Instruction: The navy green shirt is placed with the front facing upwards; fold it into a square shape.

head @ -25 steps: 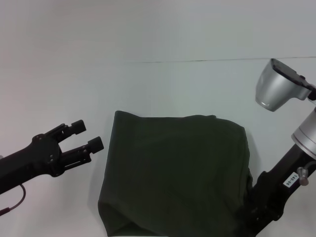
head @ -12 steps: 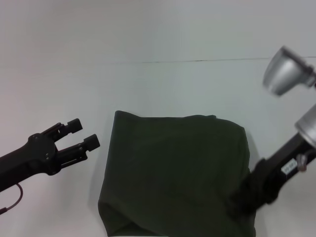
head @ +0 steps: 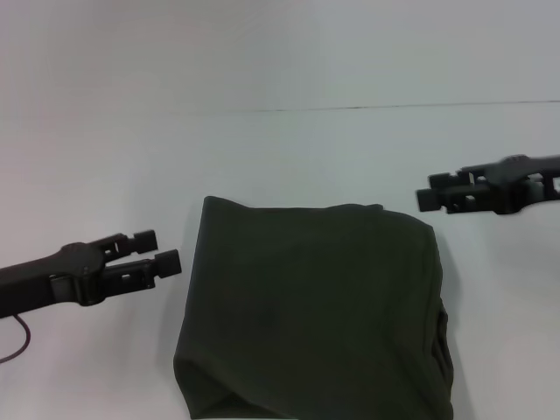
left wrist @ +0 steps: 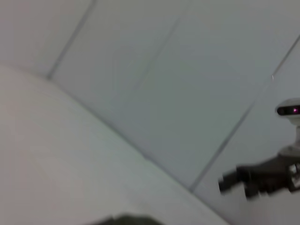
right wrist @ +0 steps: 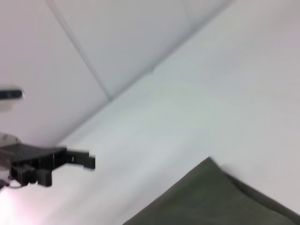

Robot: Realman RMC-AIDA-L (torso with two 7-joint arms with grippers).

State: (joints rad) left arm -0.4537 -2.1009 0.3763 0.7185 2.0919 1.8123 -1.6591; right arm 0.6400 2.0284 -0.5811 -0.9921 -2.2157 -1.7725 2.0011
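Presently the navy green shirt (head: 313, 311) is lying folded on the white table (head: 280, 166), in the near middle of the head view, forming a compact block that is close to square, only slightly wider across than deep, so no clear long axis is showing. Its far edge is running roughly parallel to the seam line at the table's back, and its near edge is passing out of the bottom of the head view. Only plain green cloth is facing up; no lettering or collar is showing. Stacked layers are showing along its right side, and a fold is rolling under at the near left corner. The left gripper (head: 162, 251) is hovering just beside the shirt's left edge, apart from the cloth, its two fingers pointing toward the shirt with a wide gap between them and nothing held. The right gripper (head: 429, 194) is hanging above the table beyond the shirt's far right corner, clear of the cloth, pointing leftward across the scene; its fingers are standing partly open and likewise empty. In the right wrist view one corner of the shirt (right wrist: 220, 197) is appearing, with the left gripper (right wrist: 91, 161) visible farther off.
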